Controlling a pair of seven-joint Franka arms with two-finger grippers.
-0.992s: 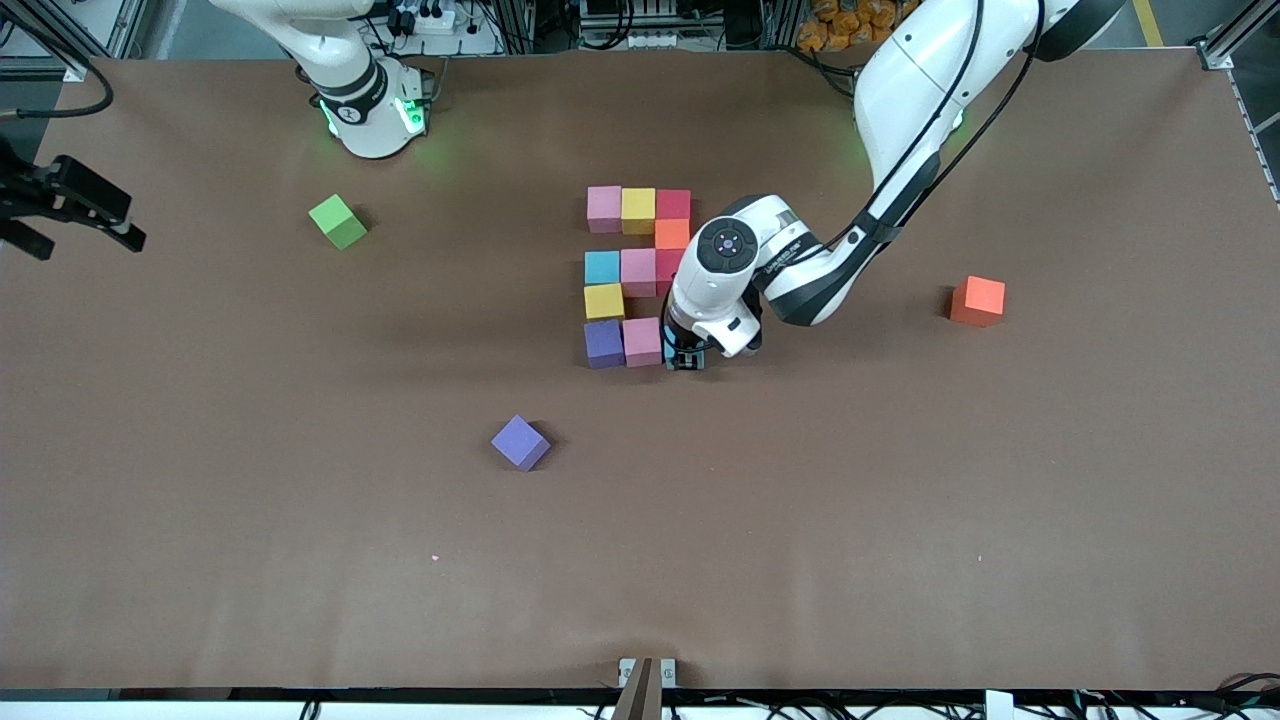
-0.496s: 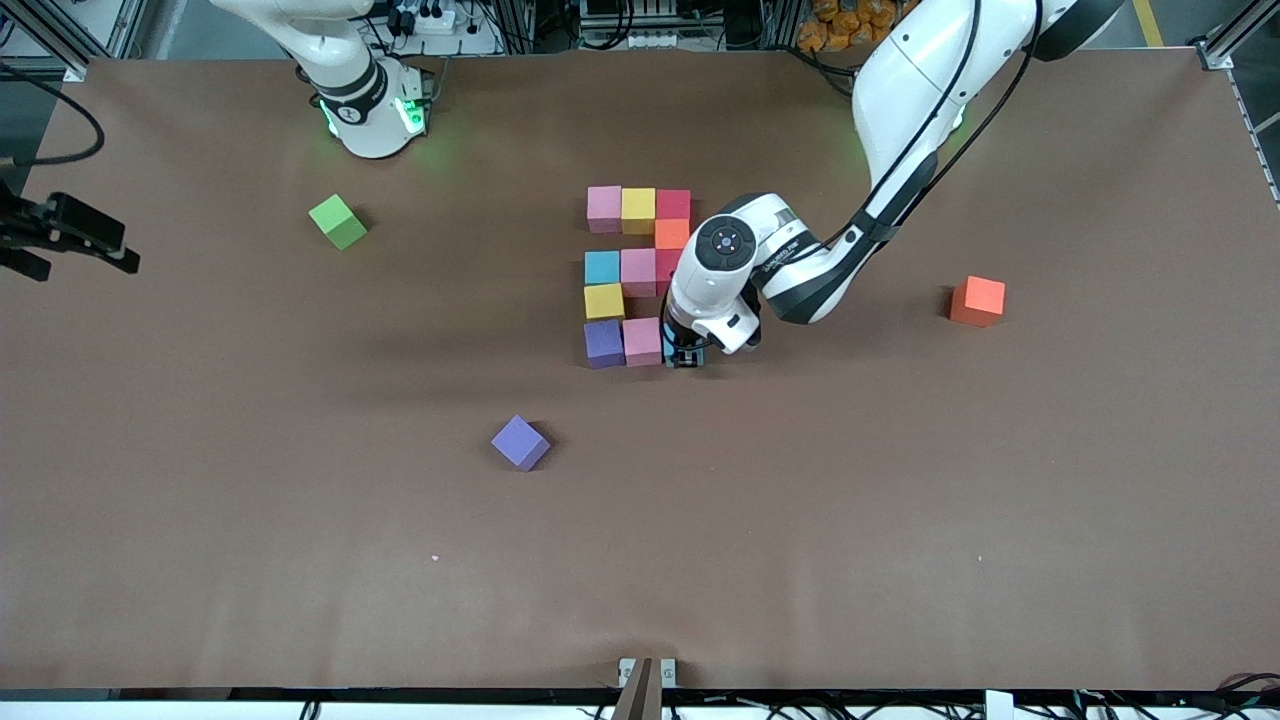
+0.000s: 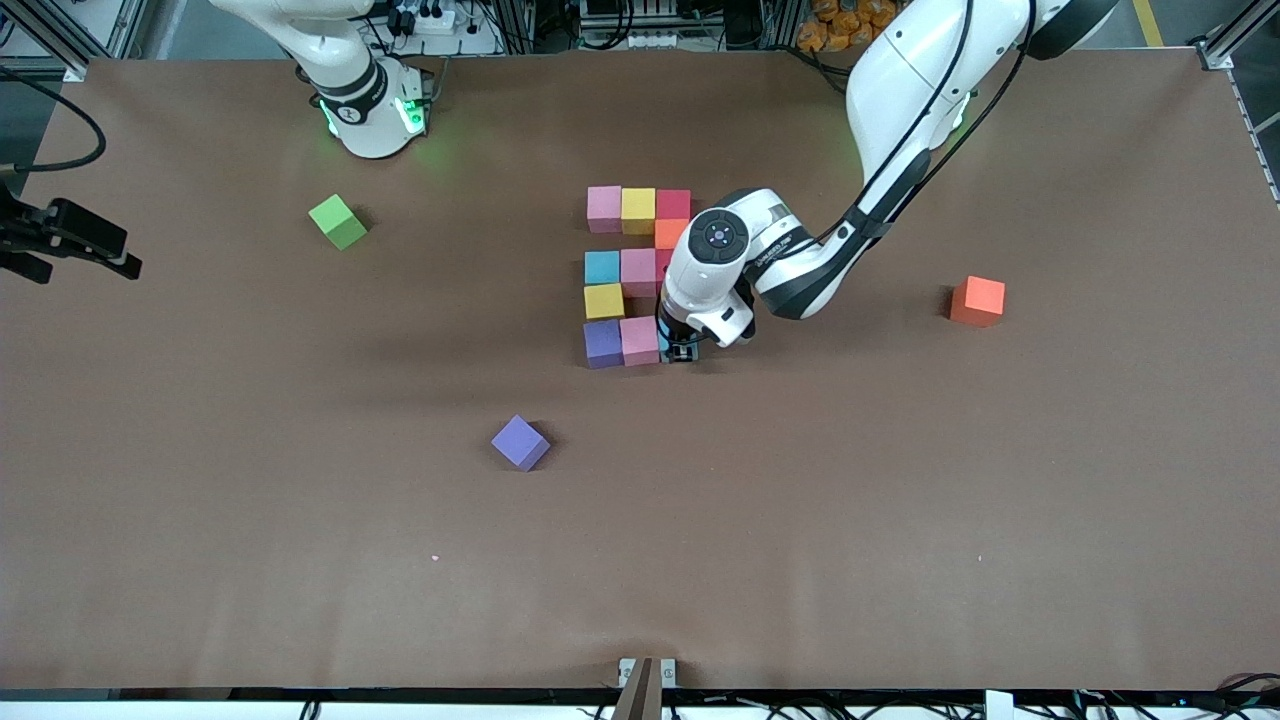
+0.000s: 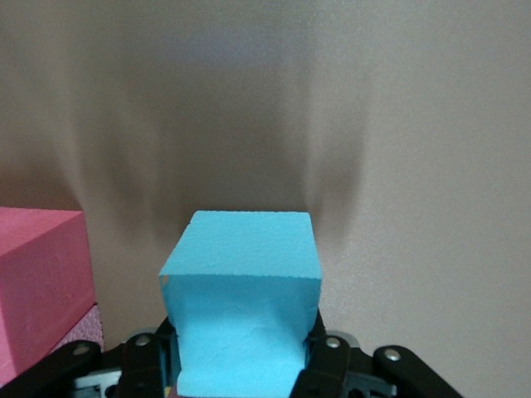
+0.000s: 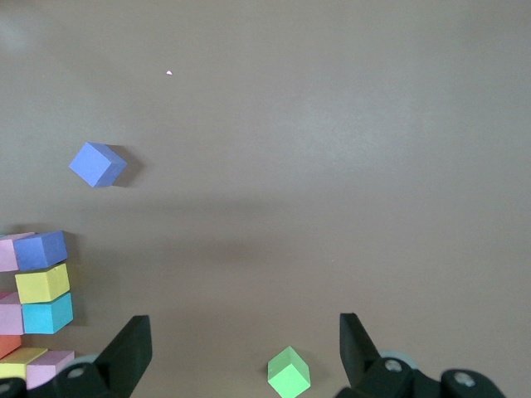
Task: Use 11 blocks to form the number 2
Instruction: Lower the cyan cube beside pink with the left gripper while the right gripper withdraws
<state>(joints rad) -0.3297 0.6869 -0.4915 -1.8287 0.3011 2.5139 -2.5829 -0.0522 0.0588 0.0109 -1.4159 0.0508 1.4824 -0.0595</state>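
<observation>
The light blue block point(image 4: 241, 286), gripped square in the left pincer point(image 3: 681, 352), sits just beside the pink block point(image 3: 640, 340) ending the 2's point(image 3: 637, 275) near row, on the worktop point(image 3: 900, 500), while the right pincer point(image 5: 245, 352) waits open above the green cube point(image 3: 337, 221).

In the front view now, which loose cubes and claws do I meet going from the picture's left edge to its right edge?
Right claw, open → green cube → loose purple cube → left claw, shut on the light blue cube → loose orange cube.
</observation>
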